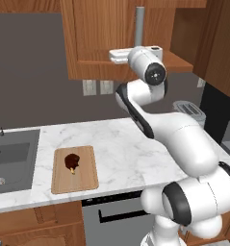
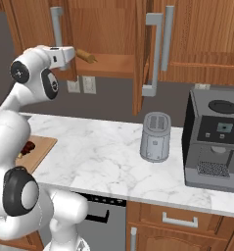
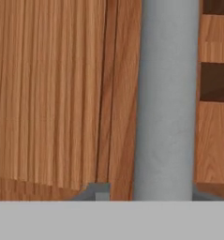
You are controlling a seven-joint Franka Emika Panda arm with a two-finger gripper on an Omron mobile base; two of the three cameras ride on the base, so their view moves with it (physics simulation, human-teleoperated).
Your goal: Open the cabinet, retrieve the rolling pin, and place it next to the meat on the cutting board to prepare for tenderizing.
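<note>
From the right base view the cabinet point(image 2: 113, 29) stands open, the rolling pin point(image 2: 86, 56) on its shelf just at the end effector point(image 2: 69, 56); from the left base view the arm hides the pin. The hand view looks close along a grey bar handle point(image 3: 166, 98). Whether the fingers grip anything, I cannot tell. On the marble surface point(image 1: 121, 153), the meat point(image 1: 71, 162) lies on the cutting board point(image 1: 83, 180) at nine o'clock of the arm; toaster point(image 2: 155, 136) and coffee machine point(image 2: 214, 142) at three o'clock.
</note>
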